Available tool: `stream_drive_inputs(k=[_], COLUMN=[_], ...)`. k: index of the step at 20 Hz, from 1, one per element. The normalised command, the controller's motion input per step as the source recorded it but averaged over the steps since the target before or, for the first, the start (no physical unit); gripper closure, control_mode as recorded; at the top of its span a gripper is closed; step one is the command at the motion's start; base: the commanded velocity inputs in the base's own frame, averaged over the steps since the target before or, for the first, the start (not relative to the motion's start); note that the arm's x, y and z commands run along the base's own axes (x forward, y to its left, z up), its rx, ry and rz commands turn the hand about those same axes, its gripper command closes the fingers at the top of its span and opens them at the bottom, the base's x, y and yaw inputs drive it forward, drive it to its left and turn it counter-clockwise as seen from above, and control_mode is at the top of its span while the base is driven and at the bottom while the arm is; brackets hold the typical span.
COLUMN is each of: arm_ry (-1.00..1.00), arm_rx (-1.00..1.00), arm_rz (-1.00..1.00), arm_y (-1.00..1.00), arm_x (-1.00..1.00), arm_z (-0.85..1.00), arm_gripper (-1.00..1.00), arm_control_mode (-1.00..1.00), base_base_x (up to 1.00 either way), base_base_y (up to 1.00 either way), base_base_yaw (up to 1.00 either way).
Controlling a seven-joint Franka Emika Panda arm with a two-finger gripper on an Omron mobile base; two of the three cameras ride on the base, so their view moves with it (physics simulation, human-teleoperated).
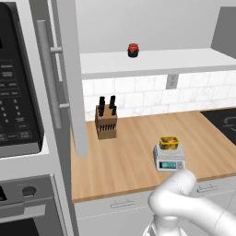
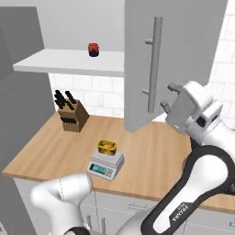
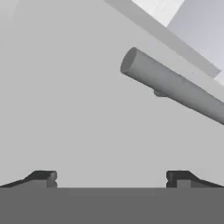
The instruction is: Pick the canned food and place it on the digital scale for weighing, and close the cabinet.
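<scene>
Yellow-gold with an orange-brown top, the canned food [image 1: 169, 142] is already sitting square on the digital scale [image 1: 169, 159], well inside the platform edges, so the weighing half looks done to me. The scale's greenish display faces the front edge of the wooden counter [image 1: 124, 166], which makes sense if you want to read it. Going outward from there: at about 10 o'clock from the scale in the left base view there's a knife block [image 1: 106, 121] back near the tiled wall, well apart from it. Up at roughly 11 o'clock on the white shelf is a small dark jar [image 1: 133, 50] with a red lid, just left where it is. The cabinet [image 2: 176, 59] is what's left. Its right door hangs open, swung out over the counter, with the long grey bar handle [image 2: 153, 64] on the face turned toward the robot. The gripper [image 2: 168, 97] is up at about 3 o'clock of that handle in the right base view, just beside the door face, and its jaws are spread wide with nothing between them. In the hand view the handle [image 3: 173, 86] runs across at about 1 o'clock, with flat door panel dead ahead. My guess is it's lined up to push on the panel, not grab the bar, which is why the fingers are empty. The other door on the left, by the black microwave [image 1: 16, 87], also stands open edge-on.
</scene>
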Motion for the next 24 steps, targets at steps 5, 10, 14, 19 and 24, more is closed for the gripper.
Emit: stream_drive_inputs(k=[5,10,14,19,24], arm_ry=[0.00,0.03,0.00,0.02,0.03], arm_rx=[-0.25,-0.19,-0.16,-0.10,-0.01], arm_rz=[-0.33,-0.43,-0.48,-0.46,-0.28], arm_y=[1.00,0.95,0.84,0.38,0.02], arm_x=[0.06,0.50,0.76,0.80,0.86], arm_z=[0.01,0.05,0.00,0.00,0.09], arm_gripper=[-1.00,-1.00,-1.00,-1.00,-1.00], arm_control_mode=[-1.00,-1.00,-1.00,-1.00,-1.00], base_base_x=[0.00,0.00,0.00,0.00,0.00], base_base_y=[0.00,0.00,0.00,0.00,0.00], base_base_yaw=[0.00,0.00,0.00,0.00,0.00])
